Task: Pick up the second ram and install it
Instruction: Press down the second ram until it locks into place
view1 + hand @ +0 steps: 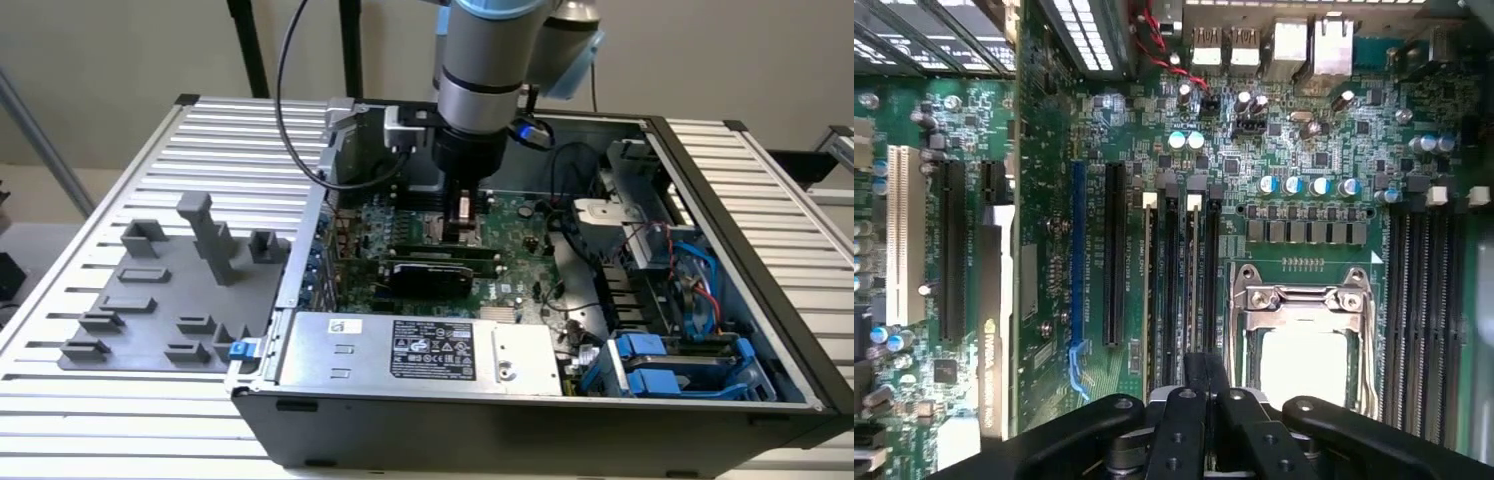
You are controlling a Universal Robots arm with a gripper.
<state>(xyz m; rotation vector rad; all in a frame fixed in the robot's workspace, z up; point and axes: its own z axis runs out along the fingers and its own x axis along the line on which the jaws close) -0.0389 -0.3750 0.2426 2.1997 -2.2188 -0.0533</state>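
My gripper (461,205) hangs low inside the open computer case (534,410), over the motherboard's (514,225) far part. Its fingers are shut on a thin upright piece with a pale label, the second ram (461,210). In the wrist view the gripper (1199,400) has its black fingers (1179,430) close together around the ram's narrow dark edge (1200,368), which lines up with the long memory slots (1184,270) beside the CPU socket (1304,335). I cannot tell whether the ram touches a slot.
A black-topped card (427,272) lies across the board nearer the camera, with the silver power supply (420,350) in front. Cables and blue drive bays (667,365) crowd the exterior view's right. A grey tray (147,300) with upright blocks sits outside the case on the left.
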